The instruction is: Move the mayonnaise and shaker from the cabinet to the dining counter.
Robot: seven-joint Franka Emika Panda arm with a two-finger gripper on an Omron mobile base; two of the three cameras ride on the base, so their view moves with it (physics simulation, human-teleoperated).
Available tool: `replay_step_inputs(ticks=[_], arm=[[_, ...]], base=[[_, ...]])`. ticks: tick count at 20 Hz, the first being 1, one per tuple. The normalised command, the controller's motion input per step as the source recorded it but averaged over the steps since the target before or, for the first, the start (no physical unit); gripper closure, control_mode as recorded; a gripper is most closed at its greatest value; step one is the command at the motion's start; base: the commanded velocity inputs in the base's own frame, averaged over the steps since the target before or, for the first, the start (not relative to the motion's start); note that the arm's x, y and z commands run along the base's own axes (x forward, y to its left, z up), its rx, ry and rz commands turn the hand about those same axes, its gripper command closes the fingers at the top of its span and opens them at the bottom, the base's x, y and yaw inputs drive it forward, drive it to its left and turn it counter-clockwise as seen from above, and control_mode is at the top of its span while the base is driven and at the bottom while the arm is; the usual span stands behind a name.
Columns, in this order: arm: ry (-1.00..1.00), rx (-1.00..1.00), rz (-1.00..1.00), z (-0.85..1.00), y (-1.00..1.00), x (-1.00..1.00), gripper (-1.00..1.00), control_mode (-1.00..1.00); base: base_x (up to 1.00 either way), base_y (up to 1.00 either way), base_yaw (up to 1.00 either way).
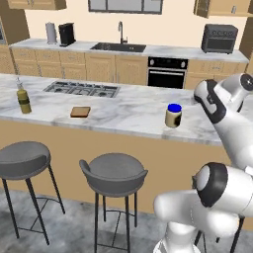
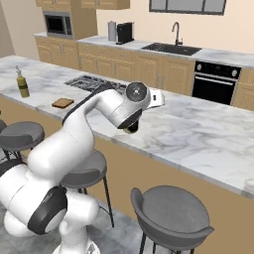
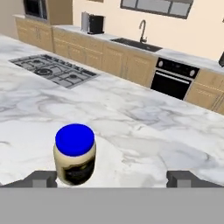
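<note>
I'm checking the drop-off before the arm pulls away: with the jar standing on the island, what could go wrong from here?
1. The open hand sits low, with the mayonnaise jar next to one finger; a sideways pull-back could clip and tip it. Lifting straight away looks safer.
2. The jar stands fairly near the front edge of the island, so a knock toward the stools might send it off.

One jar [image 1: 173, 115] with a blue lid stands on one island [image 1: 133, 116]. Also there: one green bottle [image 1: 22, 100], one brown block [image 1: 80, 112] (perhaps a board, too small to tell) and one cooktop [image 1: 81, 89]. Four stools [image 1: 114, 173] show across the base views. Behind: one sink [image 1: 118, 47], one oven [image 1: 167, 72], one toaster oven [image 1: 219, 38], one microwave [image 2: 58, 24].
</note>
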Motion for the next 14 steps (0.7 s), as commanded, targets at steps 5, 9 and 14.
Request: replay_step_inputs(ticks=[5, 9, 14], arm=[[0.05, 0.00, -0.29, 0.33, 0.17, -0.52, -1.00, -1.00], [0.01, 0.03, -0.32, 0.27, 0.16, -0.60, -1.00, -1.00], [0.00, 0.08, -0.35, 0.20, 0.17, -0.63, -1.00, -1.00]], base=[[0.00, 0.00, 0.00], [0.00, 0.00, 0.00], [0.00, 0.00, 0.00]])
